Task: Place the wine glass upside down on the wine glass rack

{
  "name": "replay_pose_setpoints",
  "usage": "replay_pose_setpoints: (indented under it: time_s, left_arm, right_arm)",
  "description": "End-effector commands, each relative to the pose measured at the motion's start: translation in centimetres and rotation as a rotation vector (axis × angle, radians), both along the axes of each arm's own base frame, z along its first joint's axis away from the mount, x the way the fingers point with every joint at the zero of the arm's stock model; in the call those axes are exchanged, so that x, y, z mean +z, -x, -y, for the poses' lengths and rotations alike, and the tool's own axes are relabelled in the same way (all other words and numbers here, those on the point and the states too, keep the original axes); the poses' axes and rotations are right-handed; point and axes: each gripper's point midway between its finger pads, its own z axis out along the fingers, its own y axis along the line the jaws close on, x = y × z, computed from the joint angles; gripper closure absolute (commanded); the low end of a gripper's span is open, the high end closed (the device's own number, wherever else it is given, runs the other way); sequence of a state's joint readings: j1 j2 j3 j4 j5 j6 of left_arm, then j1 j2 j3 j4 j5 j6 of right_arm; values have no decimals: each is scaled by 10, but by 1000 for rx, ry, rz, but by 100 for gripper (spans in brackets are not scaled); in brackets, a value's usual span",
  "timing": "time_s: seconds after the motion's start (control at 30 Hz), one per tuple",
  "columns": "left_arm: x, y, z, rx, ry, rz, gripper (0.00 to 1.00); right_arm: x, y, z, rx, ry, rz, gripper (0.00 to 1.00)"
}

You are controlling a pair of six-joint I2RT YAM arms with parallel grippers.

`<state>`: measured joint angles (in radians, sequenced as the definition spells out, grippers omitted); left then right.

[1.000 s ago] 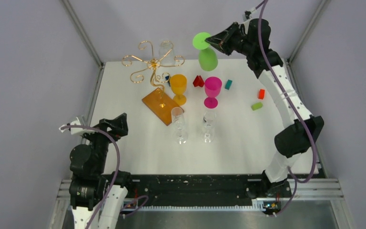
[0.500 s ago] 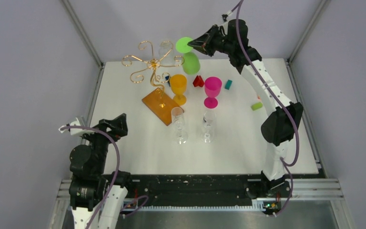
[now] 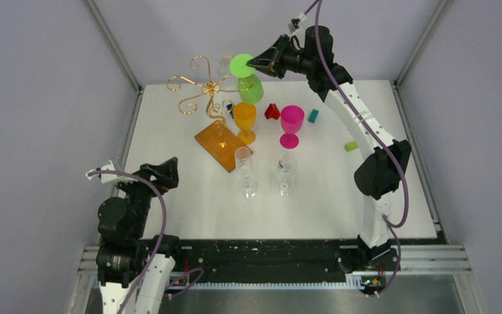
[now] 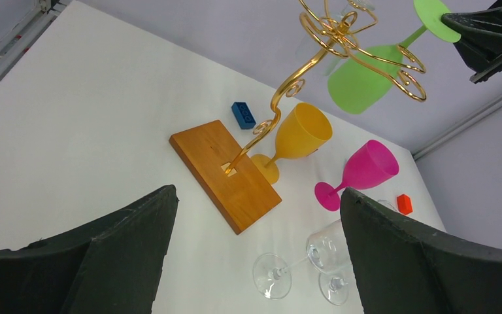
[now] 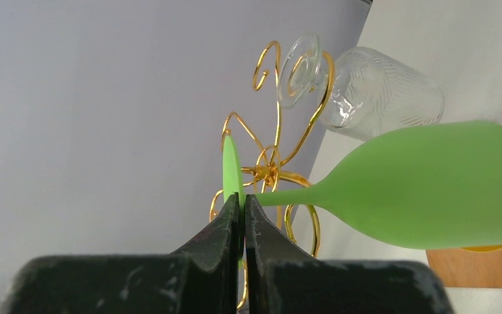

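My right gripper [image 3: 256,64] is shut on the flat foot of a green wine glass [image 3: 251,88] and holds it upside down, high at the back. Its stem sits by the right scroll arm of the gold wire wine glass rack [image 3: 204,85], which stands on an orange-brown wooden base [image 3: 221,146]. In the right wrist view the fingers [image 5: 230,226] pinch the green foot [image 5: 231,167], with the bowl [image 5: 431,186] to the right, in front of the gold scrolls [image 5: 274,167]. A clear glass [image 5: 366,88] hangs on the rack. My left gripper [image 4: 255,255] is open and empty, high at the near left.
On the table stand an orange glass [image 3: 244,118], a pink glass [image 3: 291,121] and two clear glasses [image 3: 245,170] [image 3: 286,171]. Small blocks lie about: red [image 3: 272,111], teal [image 3: 313,116], green [image 3: 351,146], blue [image 4: 242,114]. Walls close in the back and sides.
My right gripper has carried the green glass leftward, from right of the rack to its right scroll arm. The left arm has hardly moved.
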<state>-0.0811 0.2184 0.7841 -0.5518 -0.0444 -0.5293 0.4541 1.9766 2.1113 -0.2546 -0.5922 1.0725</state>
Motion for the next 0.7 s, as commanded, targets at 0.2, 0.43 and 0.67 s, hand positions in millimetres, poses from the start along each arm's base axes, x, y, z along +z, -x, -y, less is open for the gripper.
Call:
replay_pose_setpoints:
  time_s: [0.2,0.43,0.67]
  left_arm:
    - [-3,-1,2,-13,-19,-4,1]
    - [-4,0,6,-39,-29,-2,1]
    - [-7,-2,11,-69,-29,-3,1]
  right_arm:
    - [22,22,-28,149,-37,85,100]
    - [17,30,-39,202,-32,74,100]
    - [19,42,-27,174,1,102,100]
